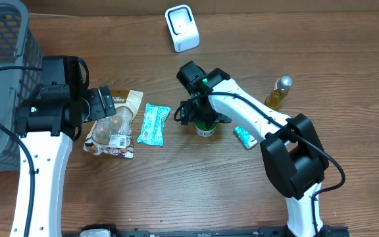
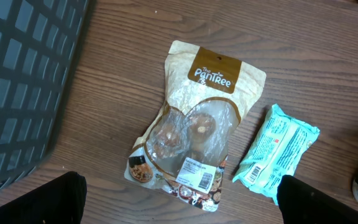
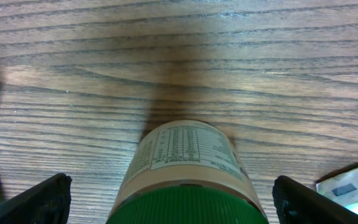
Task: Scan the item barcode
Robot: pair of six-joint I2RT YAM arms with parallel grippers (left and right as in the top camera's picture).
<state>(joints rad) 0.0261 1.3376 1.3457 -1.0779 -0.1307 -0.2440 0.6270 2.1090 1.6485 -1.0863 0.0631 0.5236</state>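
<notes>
A jar with a green lid (image 3: 188,168) and a beige printed label stands upright on the wooden table (image 3: 179,56). My right gripper (image 3: 176,199) is open and straddles it, one finger on each side, with a gap to both. From overhead the jar (image 1: 205,127) is mostly hidden under the right gripper (image 1: 201,117). A white scanner (image 1: 181,27) stands at the table's far edge. My left gripper (image 2: 185,199) hangs open and empty above a clear-windowed PanTree snack pouch (image 2: 197,124) whose white barcode sticker (image 2: 199,174) faces up.
A teal wrapped packet (image 1: 154,124) lies between the pouch (image 1: 114,125) and the jar, its barcode showing. A small teal packet (image 1: 245,137) lies right of the jar. A yellow oil bottle (image 1: 278,92) stands at the right. A grey basket (image 1: 2,72) fills the left edge.
</notes>
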